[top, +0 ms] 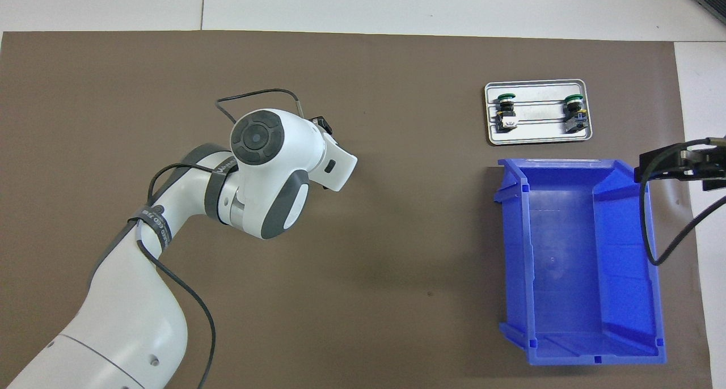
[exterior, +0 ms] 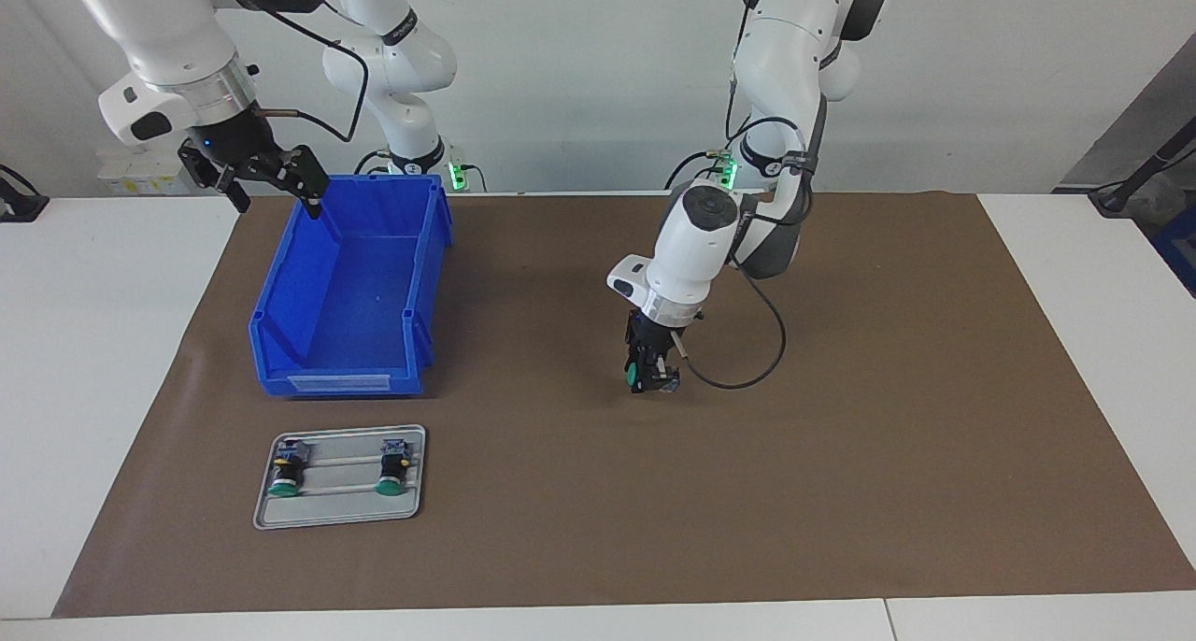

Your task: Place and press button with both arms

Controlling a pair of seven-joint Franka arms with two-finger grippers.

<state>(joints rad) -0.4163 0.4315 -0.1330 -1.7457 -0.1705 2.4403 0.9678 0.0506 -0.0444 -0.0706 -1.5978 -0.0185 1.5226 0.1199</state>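
Note:
My left gripper [exterior: 651,375] is tilted low over the middle of the brown mat [exterior: 841,454] and is shut on a button [exterior: 633,374], whose green cap faces the right arm's end of the table. From overhead the left wrist hides that button. Two more green-capped buttons [exterior: 283,468] [exterior: 392,466] lie on a grey tray [exterior: 336,510], also seen from above as buttons [top: 506,108] [top: 574,110] on the tray [top: 539,134]. My right gripper [exterior: 271,188] [top: 680,170] hangs open and holds nothing above the rim of the blue bin [exterior: 280,272].
The blue bin [top: 513,253] stands with nothing in it at the right arm's end of the mat, between the tray and the robots. A black cable [exterior: 747,379] loops from the left wrist down to the gripper.

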